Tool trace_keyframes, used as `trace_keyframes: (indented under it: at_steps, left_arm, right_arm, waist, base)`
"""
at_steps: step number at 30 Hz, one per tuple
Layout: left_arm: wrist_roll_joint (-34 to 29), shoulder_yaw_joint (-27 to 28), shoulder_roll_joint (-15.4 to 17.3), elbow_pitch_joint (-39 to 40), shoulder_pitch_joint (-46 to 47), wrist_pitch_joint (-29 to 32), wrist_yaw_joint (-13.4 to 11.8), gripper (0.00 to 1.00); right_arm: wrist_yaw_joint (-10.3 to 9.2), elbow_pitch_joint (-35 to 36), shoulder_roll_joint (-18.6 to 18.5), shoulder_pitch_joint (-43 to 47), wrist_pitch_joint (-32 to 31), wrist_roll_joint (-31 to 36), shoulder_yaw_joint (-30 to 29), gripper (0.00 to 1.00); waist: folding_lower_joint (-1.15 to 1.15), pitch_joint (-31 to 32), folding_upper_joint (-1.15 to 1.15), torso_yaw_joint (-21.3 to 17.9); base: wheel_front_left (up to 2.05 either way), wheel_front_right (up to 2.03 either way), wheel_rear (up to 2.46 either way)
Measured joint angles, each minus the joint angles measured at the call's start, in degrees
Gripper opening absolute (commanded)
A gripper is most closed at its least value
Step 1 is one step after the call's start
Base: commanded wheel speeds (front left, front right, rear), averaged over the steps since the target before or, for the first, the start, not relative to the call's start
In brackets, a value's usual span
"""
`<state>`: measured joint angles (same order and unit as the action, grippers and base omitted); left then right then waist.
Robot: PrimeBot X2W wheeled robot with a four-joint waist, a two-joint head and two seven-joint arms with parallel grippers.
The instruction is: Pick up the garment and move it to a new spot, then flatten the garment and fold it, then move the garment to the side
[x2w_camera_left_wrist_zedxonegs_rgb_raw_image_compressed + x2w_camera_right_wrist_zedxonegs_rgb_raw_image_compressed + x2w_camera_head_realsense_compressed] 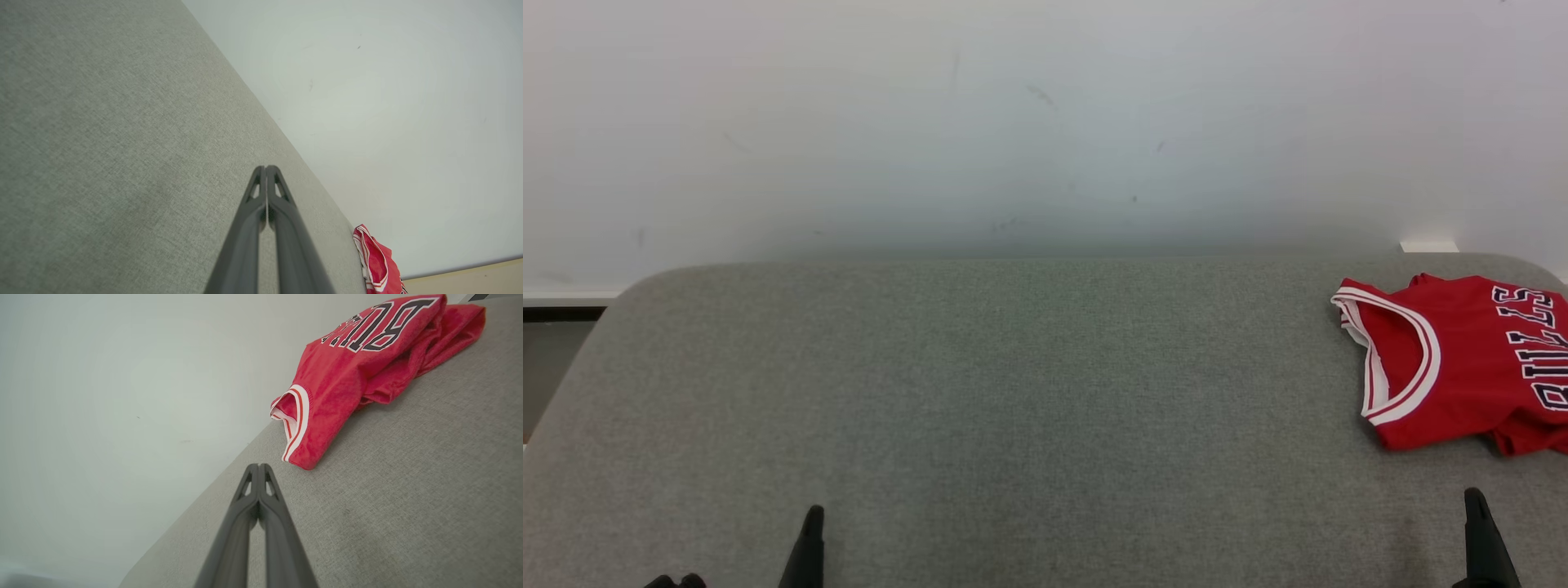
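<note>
A red basketball jersey point(1462, 359) with white trim and dark lettering lies folded at the far right of the grey fabric table point(1013, 392), running off the head view's right edge. The same jersey point(359, 363) lies ahead and to the right of my right gripper point(258, 467), which is shut with nothing held, a short way from the cloth. That right gripper point(1474, 498) shows low at the right in the head view. My left gripper point(266, 168) is shut and empty over bare table, and the jersey point(376, 261) sits far off to its right. The left gripper point(813, 514) is at the lower left.
A pale wall point(1045, 122) rises just behind the table's far edge. A small white block point(1427, 246) sits at that far edge above the jersey. A dark gap point(556, 343) shows beyond the table's left corner.
</note>
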<state>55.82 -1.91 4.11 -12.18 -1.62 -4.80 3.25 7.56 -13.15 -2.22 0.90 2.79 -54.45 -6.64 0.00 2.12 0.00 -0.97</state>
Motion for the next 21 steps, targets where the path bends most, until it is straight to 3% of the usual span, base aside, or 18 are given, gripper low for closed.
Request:
trace_keyframes:
  at_steps: [21]
  left_arm:
    - [13.89,1.72,0.40,-0.45,2.73,2.99,1.33,0.00]
  right_arm:
    - [0.00,-0.46,-0.10,-2.63,-3.31,-13.26,0.02,0.00]
  waist:
    - [0.00,-0.60,0.00,0.28]
  base:
    - [0.00,0.00,0.00]
